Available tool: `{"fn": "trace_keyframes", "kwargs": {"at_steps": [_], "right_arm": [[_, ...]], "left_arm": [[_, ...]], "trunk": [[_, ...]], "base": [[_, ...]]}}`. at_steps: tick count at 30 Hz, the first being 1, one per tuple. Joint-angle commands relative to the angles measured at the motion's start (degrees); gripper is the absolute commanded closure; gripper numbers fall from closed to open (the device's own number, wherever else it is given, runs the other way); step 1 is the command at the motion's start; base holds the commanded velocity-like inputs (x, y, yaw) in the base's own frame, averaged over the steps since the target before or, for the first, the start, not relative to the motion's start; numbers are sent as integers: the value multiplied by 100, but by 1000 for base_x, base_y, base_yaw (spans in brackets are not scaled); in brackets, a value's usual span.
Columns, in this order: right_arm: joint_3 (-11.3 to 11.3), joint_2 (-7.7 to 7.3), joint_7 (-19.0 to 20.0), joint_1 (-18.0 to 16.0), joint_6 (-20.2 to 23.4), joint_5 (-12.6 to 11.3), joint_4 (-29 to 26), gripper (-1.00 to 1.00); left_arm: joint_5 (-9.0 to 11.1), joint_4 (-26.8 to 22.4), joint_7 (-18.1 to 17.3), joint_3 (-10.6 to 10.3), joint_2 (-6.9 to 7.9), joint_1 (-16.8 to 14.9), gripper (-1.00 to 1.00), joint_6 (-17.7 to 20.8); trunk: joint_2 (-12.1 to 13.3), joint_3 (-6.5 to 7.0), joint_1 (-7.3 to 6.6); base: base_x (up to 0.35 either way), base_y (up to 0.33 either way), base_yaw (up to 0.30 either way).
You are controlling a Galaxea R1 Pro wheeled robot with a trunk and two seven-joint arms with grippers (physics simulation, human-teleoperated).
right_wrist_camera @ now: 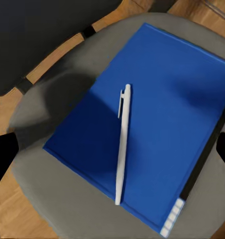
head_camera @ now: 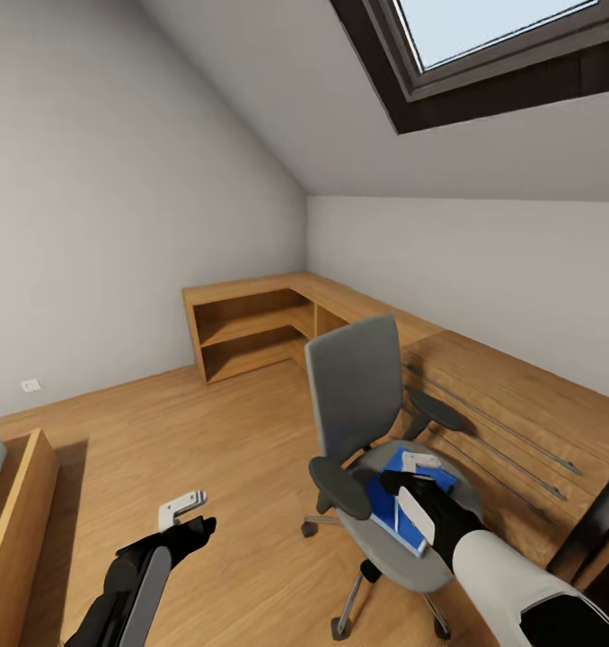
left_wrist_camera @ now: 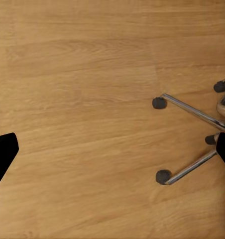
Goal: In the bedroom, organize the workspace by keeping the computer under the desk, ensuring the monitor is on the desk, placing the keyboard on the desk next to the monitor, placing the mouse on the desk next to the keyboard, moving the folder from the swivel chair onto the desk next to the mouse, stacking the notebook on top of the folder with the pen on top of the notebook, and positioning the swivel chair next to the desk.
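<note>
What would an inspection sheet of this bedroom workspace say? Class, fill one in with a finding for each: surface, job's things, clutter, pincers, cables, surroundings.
Surface: grey seat of the swivel chair, standing on the wooden floor.
Job's things: blue folder lies flat on the seat; white pen lies on top of the folder.
Clutter: nothing seen.
Pincers: right pincer hovers over the folder, fingers apart at the wrist view's edges, holding nothing; left pincer hangs open over bare floor beside the chair's chrome base.
Cables: nothing seen.
Surroundings: low wooden shelving along the walls, sloped ceiling with a skylight, wall socket.
</note>
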Motion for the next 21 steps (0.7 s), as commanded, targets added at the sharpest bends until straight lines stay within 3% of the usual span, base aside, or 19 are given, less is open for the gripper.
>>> {"fn": "trace_keyframes", "kwargs": {"at_steps": [1, 7, 13, 21], "right_arm": [[46, -39, -50, -3, 29, -39, 20, -100], [49, -76, -60, -4, 25, -37, 168, -100], [51, -257, -49, 4, 24, -43, 189, -100], [55, -284, -41, 6, 25, -45, 199, -100]], "left_arm": [[57, -34, 43, 15, -36, -2, -100, 23], [55, -70, 43, 34, -60, -3, -100, 24], [55, -92, 43, 45, -69, -4, -100, 27], [56, -96, 43, 47, -71, -4, -100, 30]], "trunk": [[-6, -7, -1], [-246, -114, 131], [-487, -222, 263], [-768, -348, 416]], "base": [[0, 0, 0], [0, 0, 0], [0, 0, 0], [0, 0, 0]]}}
